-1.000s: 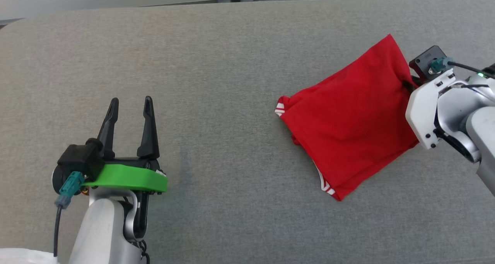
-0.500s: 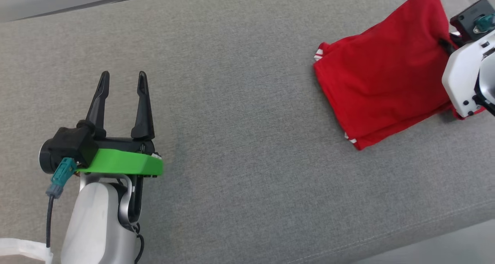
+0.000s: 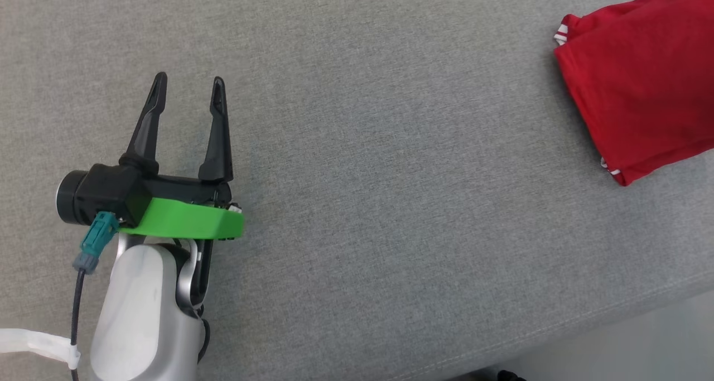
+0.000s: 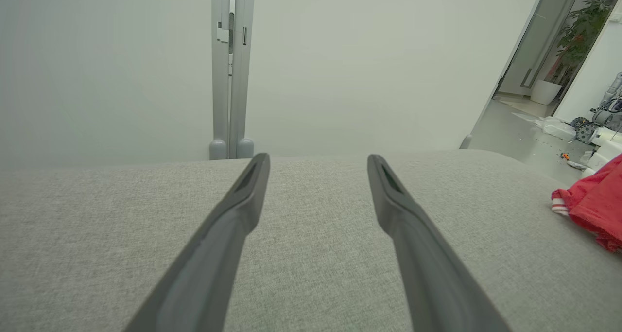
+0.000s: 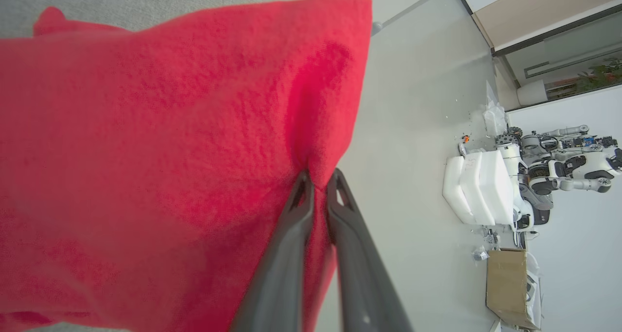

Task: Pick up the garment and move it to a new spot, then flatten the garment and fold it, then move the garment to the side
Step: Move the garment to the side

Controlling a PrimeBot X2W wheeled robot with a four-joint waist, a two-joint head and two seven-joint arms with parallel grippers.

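Toward the grey padded surface's (image 3: pixel 390 202) right end, the folded red garment (image 3: pixel 641 91) is lying while the right gripper (image 5: pixel 318 179) is pinching its edge, 2 fingers nearly closed. The left gripper (image 3: pixel 187 88) is hovering wide and empty. Folding is looking done, and the move aside is seemingly underway.

No words, labels, brand names, numbers or signs can be read on any surface in the head or wrist views
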